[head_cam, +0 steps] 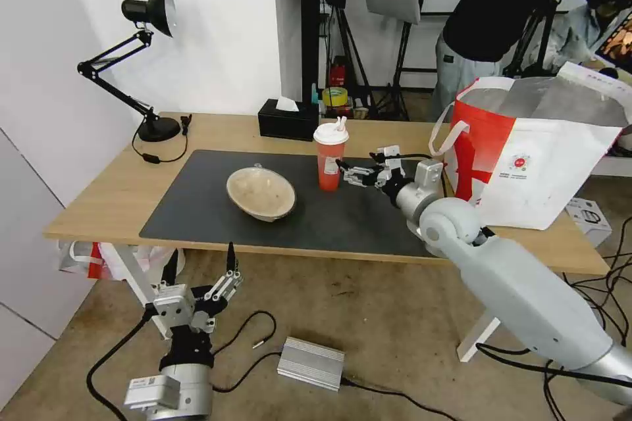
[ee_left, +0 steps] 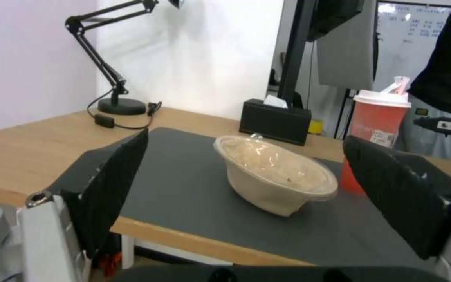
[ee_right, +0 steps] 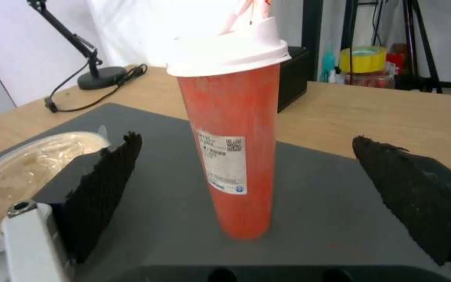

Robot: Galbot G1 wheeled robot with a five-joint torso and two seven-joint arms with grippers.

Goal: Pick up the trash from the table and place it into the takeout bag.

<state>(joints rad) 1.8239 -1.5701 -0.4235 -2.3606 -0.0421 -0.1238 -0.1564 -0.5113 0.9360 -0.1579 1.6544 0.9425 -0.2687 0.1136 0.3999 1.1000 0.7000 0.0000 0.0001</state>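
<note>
A tall red cup (head_cam: 330, 156) with a white lid stands upright on the dark mat of the table (head_cam: 118, 197). Just right of it, my right gripper (head_cam: 349, 173) hovers open, its fingers pointing at the cup; in the right wrist view the cup (ee_right: 230, 149) stands between and beyond the two black pads (ee_right: 105, 184). A shallow beige soiled bowl (head_cam: 261, 193) lies tilted left of the cup, also seen as the bowl (ee_left: 275, 178) from the left wrist. The red-and-white takeout bag (head_cam: 533, 151) stands open at the table's right end. My left gripper (head_cam: 222, 279) is held open in front of the table's front edge, higher than the table top.
A black tissue box (head_cam: 288, 120) sits behind the cup and a black desk lamp (head_cam: 148, 66) at the back left. A silver box (head_cam: 311, 363) and cables lie on the floor. A person stands behind the bag.
</note>
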